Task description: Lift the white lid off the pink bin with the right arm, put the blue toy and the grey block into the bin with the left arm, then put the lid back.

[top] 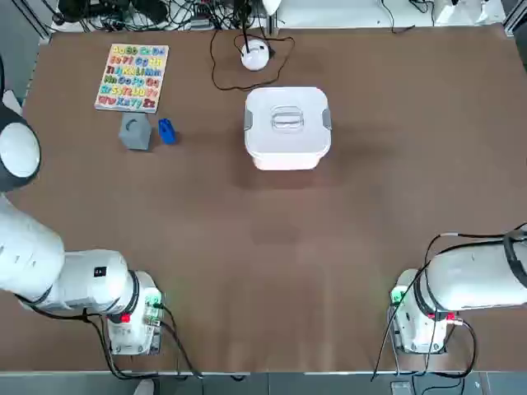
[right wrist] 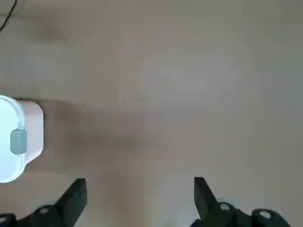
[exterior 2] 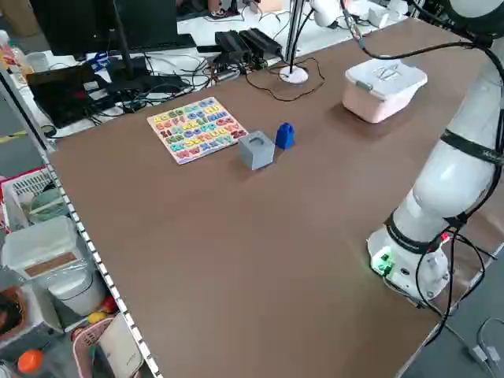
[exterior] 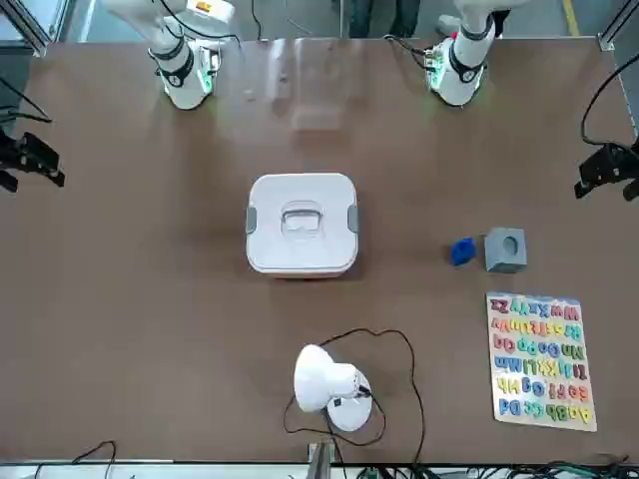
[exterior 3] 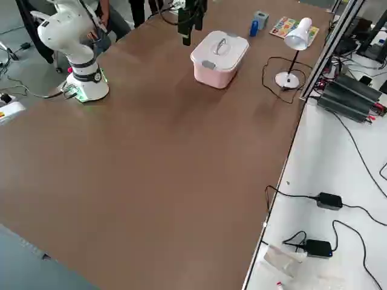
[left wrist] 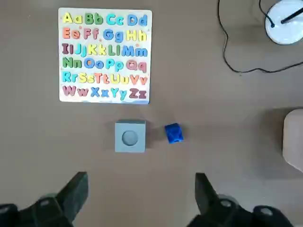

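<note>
Nothing started: the white lid (top: 287, 116) sits clipped on the pink bin (top: 286, 156) mid-bench. The risk I see is the grey clips dragging the bin up with the lid. Grey block (left wrist: 130, 137) and blue toy (left wrist: 173, 133) wait just beside each other. Left hand (left wrist: 140, 191) and right hand (right wrist: 138, 195) hover high, fingers apart, empty.

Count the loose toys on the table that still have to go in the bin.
2: the grey block and the blue toy beside it, near the puzzle board, left of the lidded pink bin.
</note>
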Motion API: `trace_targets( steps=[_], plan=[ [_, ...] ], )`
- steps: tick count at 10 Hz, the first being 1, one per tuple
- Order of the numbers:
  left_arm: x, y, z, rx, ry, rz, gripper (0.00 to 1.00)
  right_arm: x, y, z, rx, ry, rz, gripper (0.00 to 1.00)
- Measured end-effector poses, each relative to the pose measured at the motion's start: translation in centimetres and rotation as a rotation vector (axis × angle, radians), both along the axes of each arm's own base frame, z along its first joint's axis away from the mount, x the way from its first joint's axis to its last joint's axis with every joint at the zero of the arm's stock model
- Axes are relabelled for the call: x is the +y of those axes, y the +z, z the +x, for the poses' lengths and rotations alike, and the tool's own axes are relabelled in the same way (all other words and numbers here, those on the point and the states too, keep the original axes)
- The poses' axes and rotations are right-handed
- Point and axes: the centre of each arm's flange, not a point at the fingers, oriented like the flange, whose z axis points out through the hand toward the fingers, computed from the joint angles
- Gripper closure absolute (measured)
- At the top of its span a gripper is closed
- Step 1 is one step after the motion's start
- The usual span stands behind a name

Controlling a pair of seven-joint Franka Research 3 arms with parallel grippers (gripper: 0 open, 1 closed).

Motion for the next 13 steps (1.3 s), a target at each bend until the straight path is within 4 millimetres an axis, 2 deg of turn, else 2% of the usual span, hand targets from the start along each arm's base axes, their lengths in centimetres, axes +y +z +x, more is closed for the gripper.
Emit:
trace_targets(
  steps=[2,3,6,8,10,13],
  plan=[
    [0.0,0.0,0.0,0.0,0.0,0.0,0.0,0.6,0.0,0.0,0.002,-0.169,0.008,0.0],
    [0.0,0.0,0.0,0.0,0.001,0.0,0.0,2.0,0.0,0.1,0.004,-0.259,0.012,0.0],
    [0.0,-0.2,0.1,0.004,0.003,0.0,0.0,7.5,-0.5,0.5,-0.001,-0.572,0.023,0.0],
    [0.0,-1.2,0.8,0.001,0.011,-0.002,0.0,12.1,-2.4,1.4,0.018,-0.85,0.043,0.0],
    [-1.2,-4.4,2.0,0.018,0.041,-0.006,0.0,16.4,-5.1,2.6,0.045,-1.084,0.06,0.0],
    [-5.3,-12.1,2.6,0.07,0.057,-0.008,0.01,21.6,-7.9,2.4,0.093,-1.24,0.031,0.0]
  ],
)
